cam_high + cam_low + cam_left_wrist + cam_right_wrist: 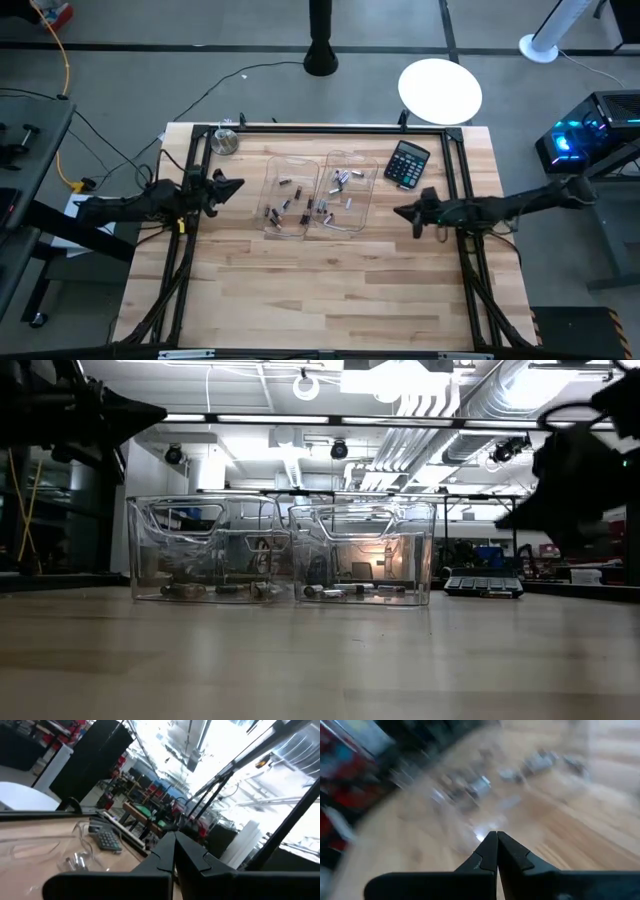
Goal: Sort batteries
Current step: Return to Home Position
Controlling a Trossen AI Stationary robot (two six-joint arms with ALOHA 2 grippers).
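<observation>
Two clear plastic trays sit side by side mid-table. The left tray point(288, 196) holds several dark batteries point(287, 207); the right tray point(346, 190) holds several silvery-light batteries point(343, 180). In the low view the batteries point(345, 590) lie on the tray floors. My left gripper point(238, 186) hovers left of the left tray, shut and empty; its fingertips point(174, 840) meet. My right gripper point(400, 212) hovers right of the right tray, shut and empty, fingertips point(496, 839) together.
A black calculator point(407, 164) lies by the right tray's far right corner. A small metal cup point(224, 142) stands at the far left corner. A black frame point(330, 128) borders the table. Bare wood point(320, 290) spreads across the near half.
</observation>
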